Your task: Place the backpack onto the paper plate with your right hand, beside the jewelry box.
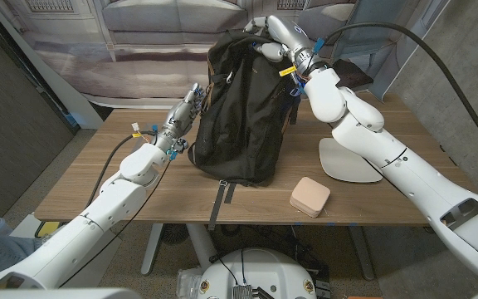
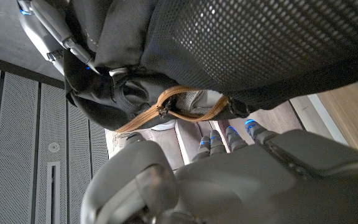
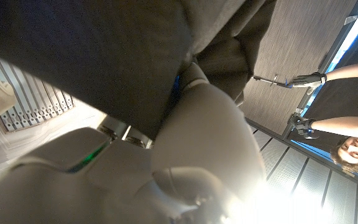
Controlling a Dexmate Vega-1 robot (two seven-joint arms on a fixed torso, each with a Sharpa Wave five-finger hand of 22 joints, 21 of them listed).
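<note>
Head view: the backpack (image 1: pixel 241 108) stands at frame centre on the table (image 1: pixel 90 178), its top gripped by the right hand (image 1: pixel 270 37); the left hand (image 1: pixel 191 101) rests against its side (fingers open). The paper plate (image 1: pixel 347 159), right of centre, lies bare beside the jewelry box (image 1: pixel 309 196), so transfer remains.

Left wrist view: left hand fingers (image 2: pixel 211 144) near mesh fabric.

Right wrist view: dark fabric above the hand; a person (image 3: pixel 347 127) at right.

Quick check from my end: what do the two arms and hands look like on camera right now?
Both arms have glossy white rounded shells. The left hand and right hand are silver-grey metal with blue accents at the fingers. Black cables run along each arm, and yellow tags sit at the wrists.
</note>
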